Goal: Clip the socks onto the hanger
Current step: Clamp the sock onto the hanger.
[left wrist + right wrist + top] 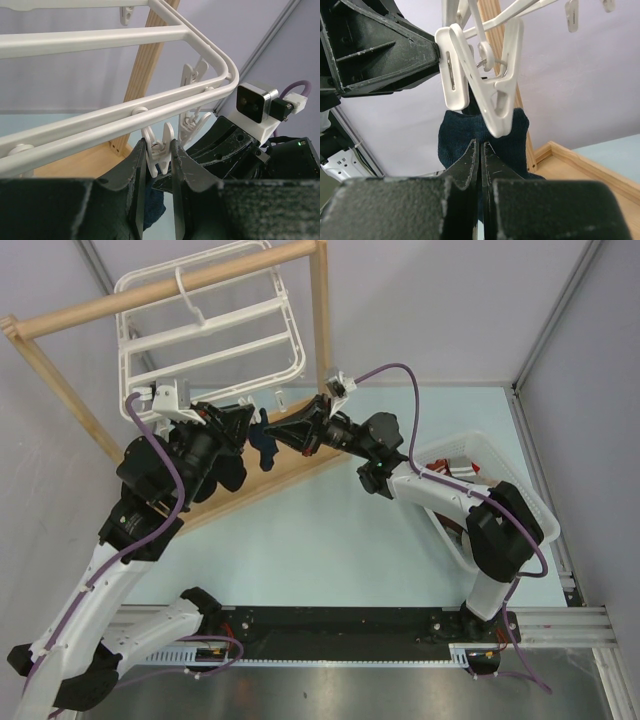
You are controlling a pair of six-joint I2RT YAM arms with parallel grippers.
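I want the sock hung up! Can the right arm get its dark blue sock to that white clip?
Probably yes. The right gripper holds the dark navy fabric sock just below the white plastic clip, which the left gripper pinches; nothing sits between them.

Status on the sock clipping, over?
Left gripper squeezing a hanger clip. Right gripper shut on the navy sock, held at that clip. Can't tell if it's clipped. No obstruction seen.
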